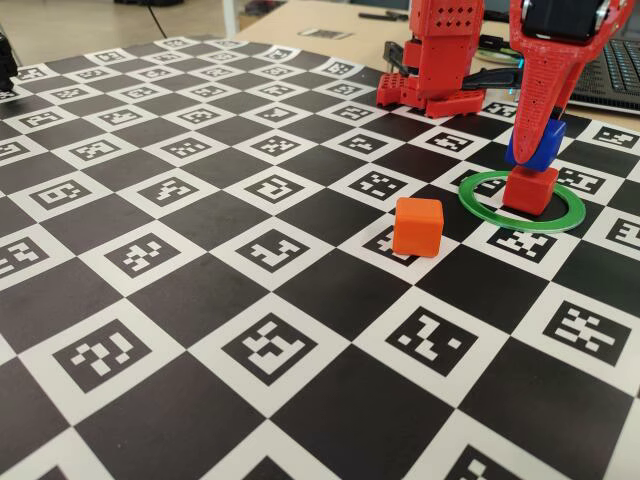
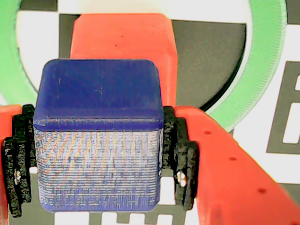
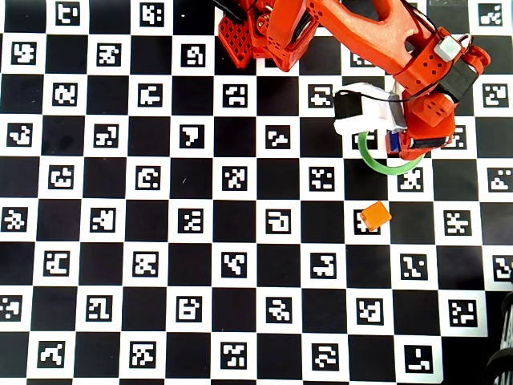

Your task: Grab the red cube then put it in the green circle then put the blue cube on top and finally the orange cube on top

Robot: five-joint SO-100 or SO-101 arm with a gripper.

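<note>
The gripper (image 2: 101, 159) is clamped on the blue cube (image 2: 100, 136), its black ribbed pads (image 2: 180, 159) pressing both side faces. In the fixed view the blue cube (image 1: 535, 143) hangs just above the red cube (image 1: 529, 189), slightly tilted; whether the two touch cannot be told. The red cube (image 2: 126, 47) sits inside the green circle (image 1: 478, 207), on the checkerboard desk (image 1: 200, 300). The orange cube (image 1: 417, 225) stands outside the green circle, near its left side in that view, apart from the ring. In the overhead view the arm covers most of the green circle (image 3: 377, 166), with the orange cube (image 3: 375, 215) below it.
</note>
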